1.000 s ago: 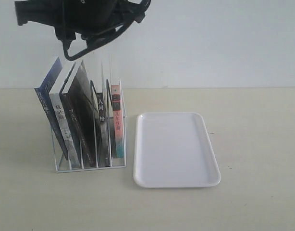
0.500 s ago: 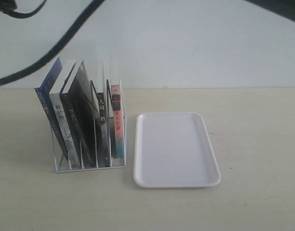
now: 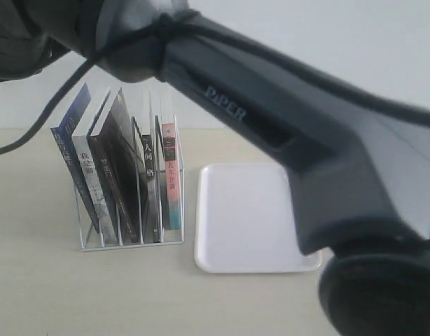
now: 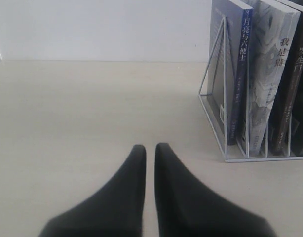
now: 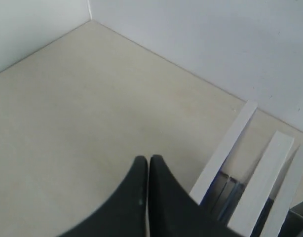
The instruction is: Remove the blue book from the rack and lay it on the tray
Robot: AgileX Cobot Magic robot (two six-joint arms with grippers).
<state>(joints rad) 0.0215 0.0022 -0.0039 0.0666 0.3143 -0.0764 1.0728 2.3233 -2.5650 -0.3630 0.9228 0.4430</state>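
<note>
Books (image 3: 124, 175) are stood in the slots of the rack (image 4: 262, 158), and the blue book (image 3: 66, 150) is held in the outermost slot, at the end far from the tray (image 3: 236, 217). It is tilted, its top leaned away from the tray, with its spine turned to the exterior camera. A grey-white book (image 3: 89, 178) is pressed against its side. The rack is stood on the bench (image 3: 33, 287), and the tray is laid flat just beside it, a narrow strip of bench being left between them.

Much of the exterior view is crossed by the right arm (image 3: 271, 119), which is stretched from the lower right corner to the upper left, so that the tray's right side is hidden. The right hand (image 5: 144, 160) is clenched, its fingers pressed together with nothing between them. In the right wrist view it is held above the rack, and white top edges (image 5: 225, 153) of the leaning books are seen near the fingertips, lower down. Which edge belongs to the blue book cannot be told. No touch on any book is shown.

The left hand (image 4: 150, 148) is held low over bare bench, its fingers drawn together to a thin slit, and nothing is gripped. The blue book is seen ahead of it and well apart, as the nearest book in the rack, its spine with white title characters turned toward the hand.
</note>
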